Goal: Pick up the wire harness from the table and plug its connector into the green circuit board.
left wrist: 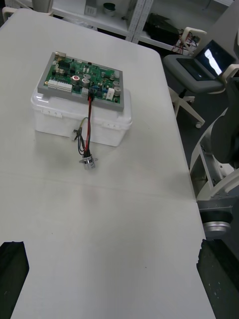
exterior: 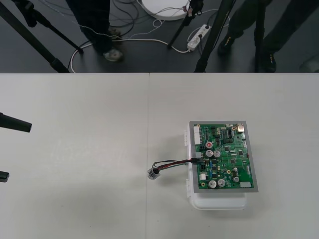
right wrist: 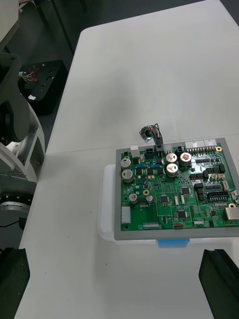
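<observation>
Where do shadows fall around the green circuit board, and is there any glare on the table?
Front view: the plain light table is evenly lit, no glare; a faint shadow hugs the round metal socket. Left wrist view: the white plastic base throws a soft shadow on the table. Right wrist view: a soft shadow edges that base under the green circuit board.

Bright, even light from above over the pale table (exterior: 75,199).
We see only soft shadows: a faint one hugging the white base (left wrist: 55,117), a thin one under the harness wires (left wrist: 87,127); the floor (exterior: 139,59) beyond lies far darker.
</observation>
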Motion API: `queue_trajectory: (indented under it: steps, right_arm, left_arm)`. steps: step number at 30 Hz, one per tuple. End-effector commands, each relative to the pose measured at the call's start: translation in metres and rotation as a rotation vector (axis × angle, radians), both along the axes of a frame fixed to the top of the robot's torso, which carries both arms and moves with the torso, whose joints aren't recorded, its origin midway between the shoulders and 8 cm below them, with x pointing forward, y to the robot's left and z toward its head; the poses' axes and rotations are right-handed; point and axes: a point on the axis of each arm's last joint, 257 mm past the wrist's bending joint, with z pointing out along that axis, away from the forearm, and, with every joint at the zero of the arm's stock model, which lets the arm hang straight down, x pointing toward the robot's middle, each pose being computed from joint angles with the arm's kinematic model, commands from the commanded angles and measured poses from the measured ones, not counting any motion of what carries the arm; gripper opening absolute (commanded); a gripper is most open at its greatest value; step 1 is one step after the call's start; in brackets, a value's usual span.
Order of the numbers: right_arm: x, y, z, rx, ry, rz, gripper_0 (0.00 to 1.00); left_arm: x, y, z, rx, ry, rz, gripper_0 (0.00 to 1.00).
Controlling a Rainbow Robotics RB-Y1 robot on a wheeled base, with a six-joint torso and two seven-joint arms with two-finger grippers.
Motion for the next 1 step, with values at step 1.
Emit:
queue_trajectory:
  steps: [1]
  right_arm:
    - [-0.0006,-0.0013,0.0053,-0.007,-0.015,-0.004,1.0]
  left_arm:
    - [-0.0032,0.0102,0.0049,0.041,0.009,0.004,1.0]
